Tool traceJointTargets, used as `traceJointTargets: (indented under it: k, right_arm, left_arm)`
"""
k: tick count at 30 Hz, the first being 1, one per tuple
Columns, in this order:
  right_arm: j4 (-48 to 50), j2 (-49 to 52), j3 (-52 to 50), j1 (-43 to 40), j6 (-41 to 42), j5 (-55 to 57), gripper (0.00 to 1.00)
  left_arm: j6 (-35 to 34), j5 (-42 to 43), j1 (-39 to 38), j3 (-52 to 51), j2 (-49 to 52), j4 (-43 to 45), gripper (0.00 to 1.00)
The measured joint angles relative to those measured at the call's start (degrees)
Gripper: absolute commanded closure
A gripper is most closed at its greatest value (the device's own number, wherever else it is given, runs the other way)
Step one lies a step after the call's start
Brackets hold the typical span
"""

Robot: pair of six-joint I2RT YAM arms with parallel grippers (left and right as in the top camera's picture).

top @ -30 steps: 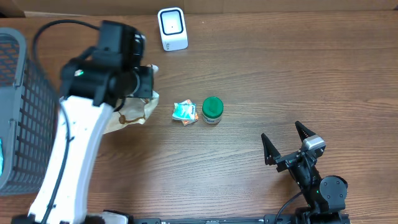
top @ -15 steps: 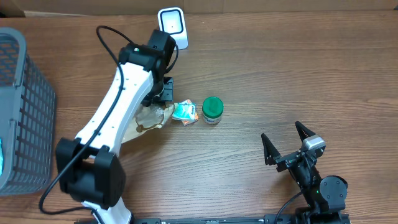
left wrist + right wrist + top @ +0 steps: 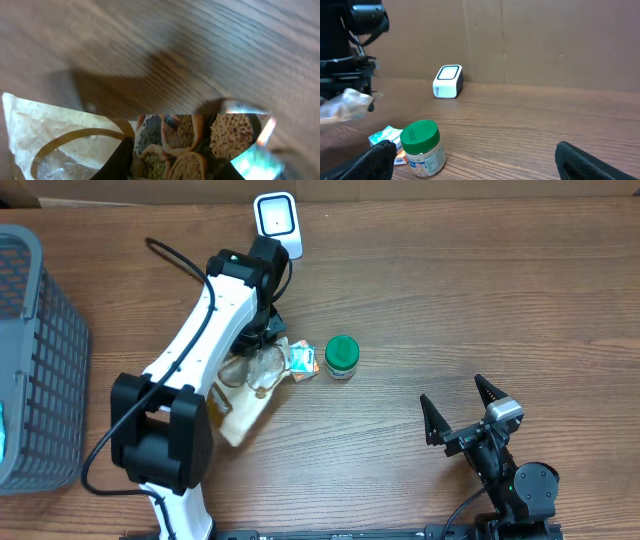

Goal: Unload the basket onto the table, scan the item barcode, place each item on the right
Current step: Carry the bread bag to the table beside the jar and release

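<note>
left wrist view shows pouch [image 3: 190, 140] grain pictures, overhead only crumpled plastic

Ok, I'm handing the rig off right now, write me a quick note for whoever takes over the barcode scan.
Left gripper: shut on the printed bag, just in front of the scanner.
Right gripper: open, empty, parked front right.
Teal packet and green-lidded jar sit side by side, right of the bag; basket far left.
Done: bag picked up.
Left: face its barcode to the scanner.
</note>
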Motion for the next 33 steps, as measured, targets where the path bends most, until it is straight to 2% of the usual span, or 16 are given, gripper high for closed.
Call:
traceJointTargets:
  k: [3,8,13,17,24,33]
  right_arm:
    - [0.0,0.0,0.0,0.0,0.0,0.0,0.00]
    - [0.0,0.0,0.0,0.0,0.0,0.0,0.00]
    - [0.0,0.0,0.0,0.0,0.0,0.0,0.00]
    - [0.0,0.0,0.0,0.0,0.0,0.0,0.00]
    - [0.0,0.0,0.0,0.0,0.0,0.0,0.00]
    - [0.0,0.0,0.0,0.0,0.0,0.0,0.00]
  left_arm:
    - [-11.1,0.0,0.0,0.0,1.8,0.0,0.95]
    - [-25.2,0.0,0.0,0.0,3.5,0.0,0.96]
    - [-34.3,-2.6,0.0,0.0,3.6,0.0,0.96]
    - [-37.4,-6.8,0.0,0.0,3.6,-0.1,0.96]
    - [-39.0,-13.3,2.1,0.0,3.6,-1.1,0.96]
    - [-39.3,-15.7,6.1,0.0,4.2,1.1,0.96]
